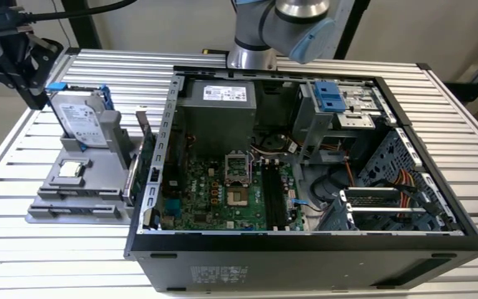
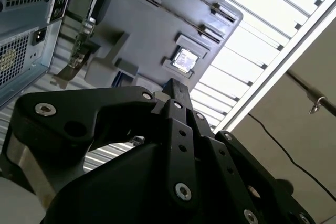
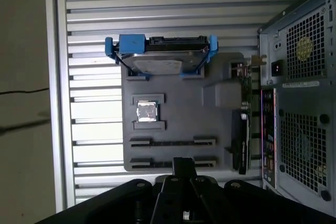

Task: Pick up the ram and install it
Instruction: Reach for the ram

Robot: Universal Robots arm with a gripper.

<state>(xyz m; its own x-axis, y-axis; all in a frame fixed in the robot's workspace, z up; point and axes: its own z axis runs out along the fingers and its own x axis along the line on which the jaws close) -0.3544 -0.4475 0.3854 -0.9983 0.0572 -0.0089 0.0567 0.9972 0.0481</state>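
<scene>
1. Black linkage claw (image 3: 184,163): fingers pressed together into one bar with nothing seen between them. It hangs high above the grey moulded parts tray (image 3: 184,114).
2. Two long grey slotted holders (image 3: 173,141): straight beneath the claw. Both hold a thin dark ram stick on edge between their end clips.
3. Small square silver processor chip (image 3: 147,112), then the silver hard drive (image 3: 157,66) in its blue frame: farther along the tray.
4. Dark card (image 3: 239,140) with a metal bracket: on edge at the tray's side, just beside the case.
5. Open dark metal computer case (image 1: 305,249), housing long black memory slots (image 1: 273,193).
6. Ram: a stick stands in each of the two holders. With the holders filled, it is still on the tray, not yet seated among the slots. In the exterior view the slots lie to the right of the claw and well apart from it. Their long axis runs near-to-far, crosswise to the holders.
</scene>
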